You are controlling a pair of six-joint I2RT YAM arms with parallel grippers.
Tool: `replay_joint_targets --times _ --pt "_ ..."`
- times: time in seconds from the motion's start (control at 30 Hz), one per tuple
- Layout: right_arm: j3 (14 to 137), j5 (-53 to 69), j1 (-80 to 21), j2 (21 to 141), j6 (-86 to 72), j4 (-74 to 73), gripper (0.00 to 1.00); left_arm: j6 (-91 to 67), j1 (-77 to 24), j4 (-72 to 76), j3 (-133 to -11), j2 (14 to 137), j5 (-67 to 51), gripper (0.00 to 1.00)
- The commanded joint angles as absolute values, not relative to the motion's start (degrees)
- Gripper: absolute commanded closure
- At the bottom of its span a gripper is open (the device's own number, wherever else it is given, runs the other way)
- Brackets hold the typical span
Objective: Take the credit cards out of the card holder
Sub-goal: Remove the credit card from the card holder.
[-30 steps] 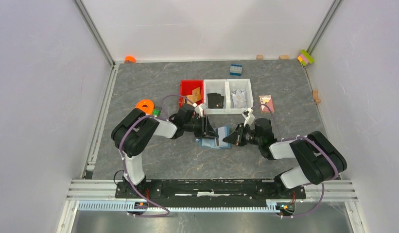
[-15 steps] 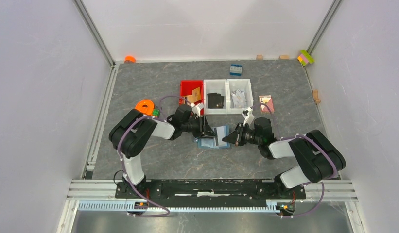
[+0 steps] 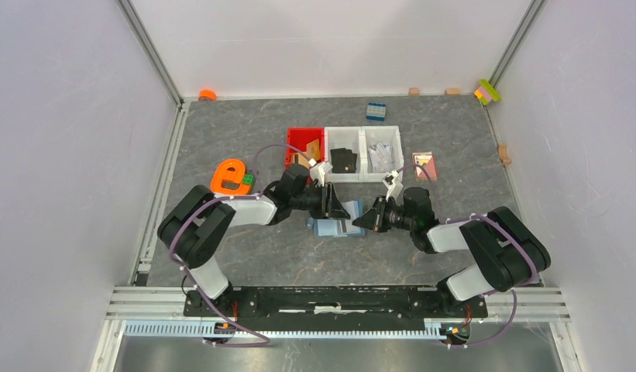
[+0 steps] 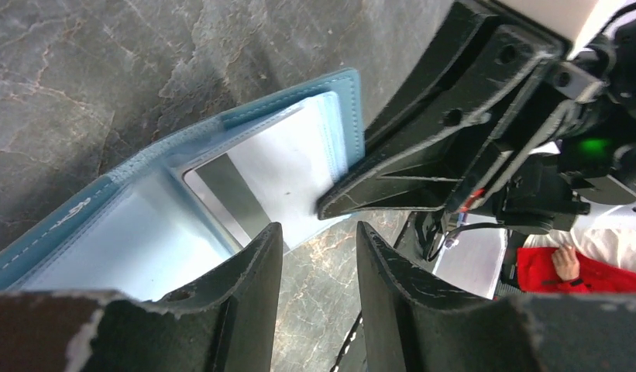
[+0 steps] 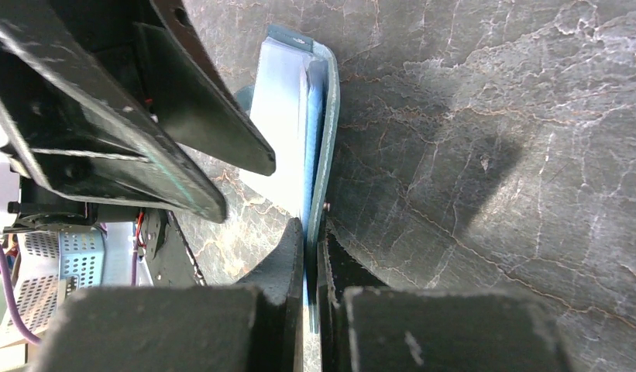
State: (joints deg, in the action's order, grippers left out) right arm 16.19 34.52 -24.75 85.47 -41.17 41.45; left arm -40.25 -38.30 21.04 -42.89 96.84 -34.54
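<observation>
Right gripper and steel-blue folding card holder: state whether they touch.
Touching. Right wrist view: the right gripper has its jaws clamped on the steel-blue folding card holder.

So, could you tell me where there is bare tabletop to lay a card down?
Free: the strip between the card holder and the arm bases, and the far stretch behind the bins, except the blue brick. Crowded: left claw and right claw meeting at the holder.
</observation>
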Motion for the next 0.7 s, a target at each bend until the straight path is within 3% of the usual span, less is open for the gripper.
replay_joint_targets --times 0.0,0.67 --pt "17.69 35.51 -25.02 85.87 -40.32 43.16 0.94 -38.84 -38.67 19.8 -45.43 99.76 -33.81 0.54" --pt "17.53 35.29 -25.03 86.34 -40.6 43.67 0.91 -37.57 -38.72 16.71 -46.46 101.94 -27.31 0.46"
